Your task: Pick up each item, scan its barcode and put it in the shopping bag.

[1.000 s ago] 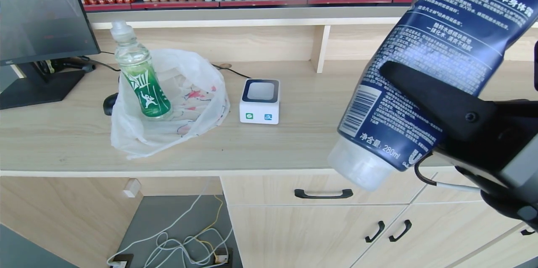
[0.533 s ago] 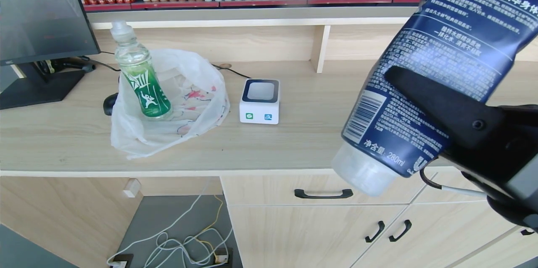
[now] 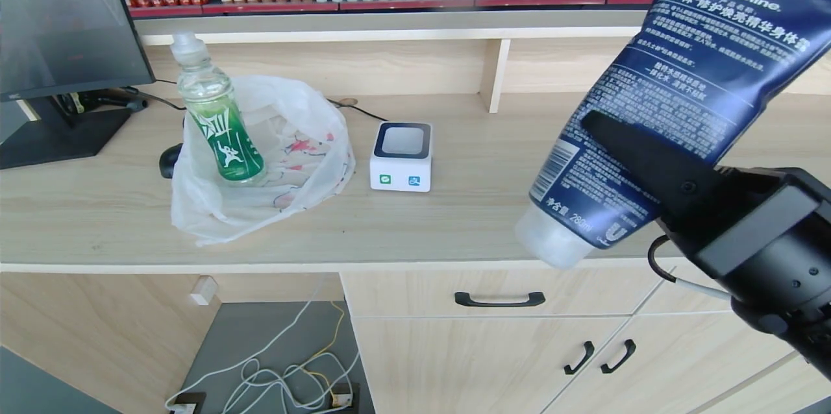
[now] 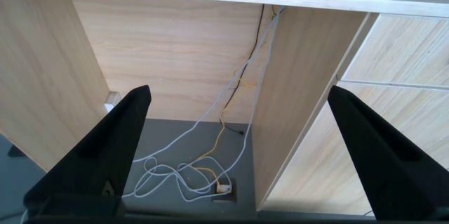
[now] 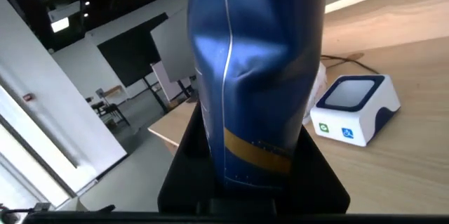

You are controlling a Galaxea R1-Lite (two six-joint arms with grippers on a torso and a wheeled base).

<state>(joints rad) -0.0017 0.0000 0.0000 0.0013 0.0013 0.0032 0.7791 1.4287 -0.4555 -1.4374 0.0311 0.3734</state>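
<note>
My right gripper [image 3: 626, 151] is shut on a dark blue lotion tube [image 3: 675, 89], held in the air at the right, above the counter's front edge. The tube is tilted, with its clear cap [image 3: 550, 240] down and to the left and its barcode [image 3: 554, 170] on the lower left side. In the right wrist view the blue tube [image 5: 256, 69] stands between my fingers. The white cube scanner [image 3: 401, 156] sits mid-counter, left of the tube. A white plastic shopping bag [image 3: 305, 161] lies further left with a green drink bottle [image 3: 217, 122] upright in it. My left gripper [image 4: 238, 161] hangs open below the counter.
A monitor on a black stand [image 3: 62, 44] fills the counter's far left, with a black mouse [image 3: 169, 161] beside the bag. A wooden divider [image 3: 493, 73] rises behind the scanner. Drawers with black handles [image 3: 498, 299] front the counter. Cables [image 4: 210, 161] lie on the floor underneath.
My right gripper has moved the tube only a little. The tube has turned, so its barcode faces more to the left. Bag, bottle and scanner have not moved.
</note>
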